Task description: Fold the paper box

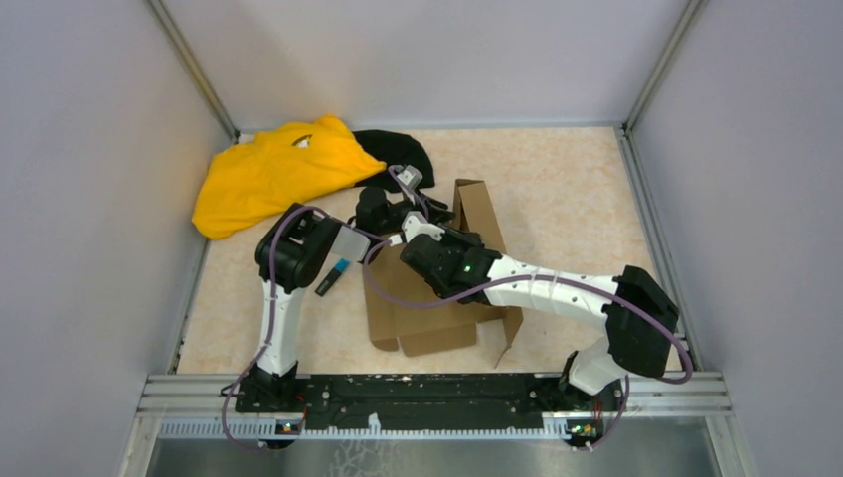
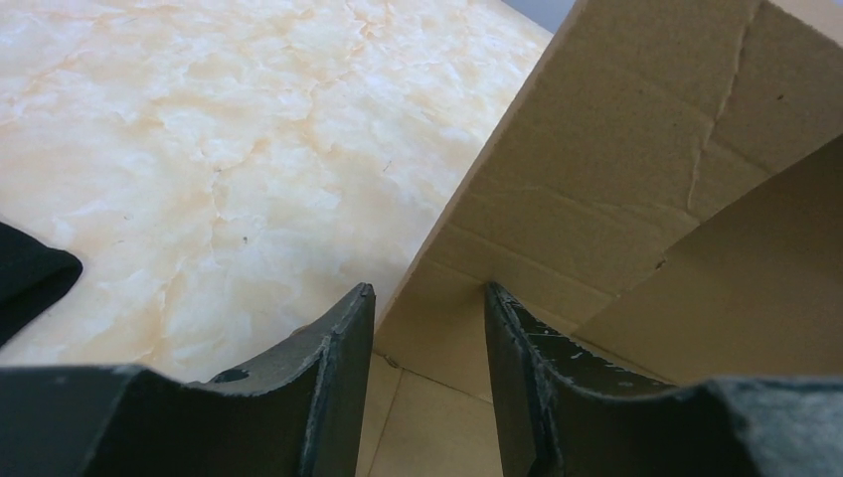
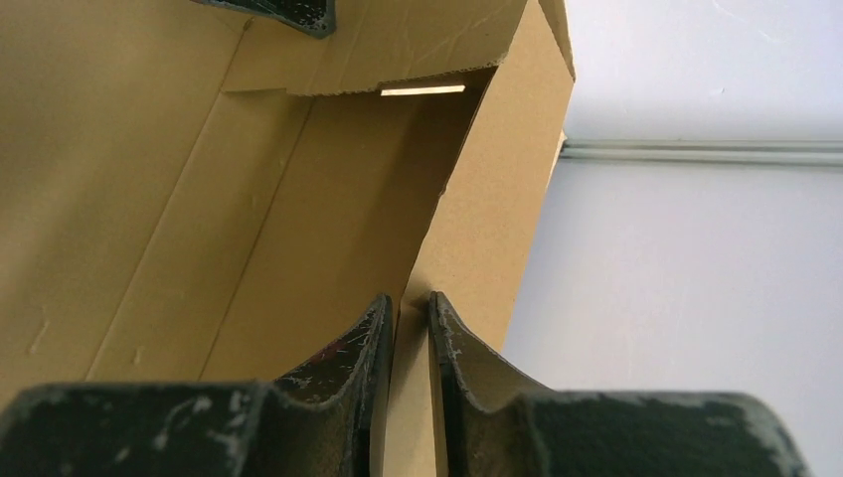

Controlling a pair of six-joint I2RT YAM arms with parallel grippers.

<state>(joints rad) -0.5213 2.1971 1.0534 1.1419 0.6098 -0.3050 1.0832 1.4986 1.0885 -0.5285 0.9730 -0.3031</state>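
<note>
The paper box (image 1: 427,320) is a brown cardboard sheet lying mid-table, with its far flaps (image 1: 479,211) raised. My right gripper (image 1: 416,232) is shut on the edge of an upright side flap (image 3: 487,219), and its fingertips (image 3: 378,318) pinch the card between them (image 3: 410,303). My left gripper (image 1: 388,213) is open at the box's far edge. Its fingers (image 2: 348,328) straddle the lower corner of a raised flap (image 2: 636,149), with a gap on either side (image 2: 427,293). One left fingertip shows at the top of the right wrist view (image 3: 288,12).
A yellow cloth (image 1: 273,174) and a black cloth (image 1: 403,154) lie at the back left; the black cloth's corner shows in the left wrist view (image 2: 30,278). Grey walls (image 1: 89,199) enclose the marbled table (image 1: 567,189). A metal rail (image 1: 427,393) runs along the near edge.
</note>
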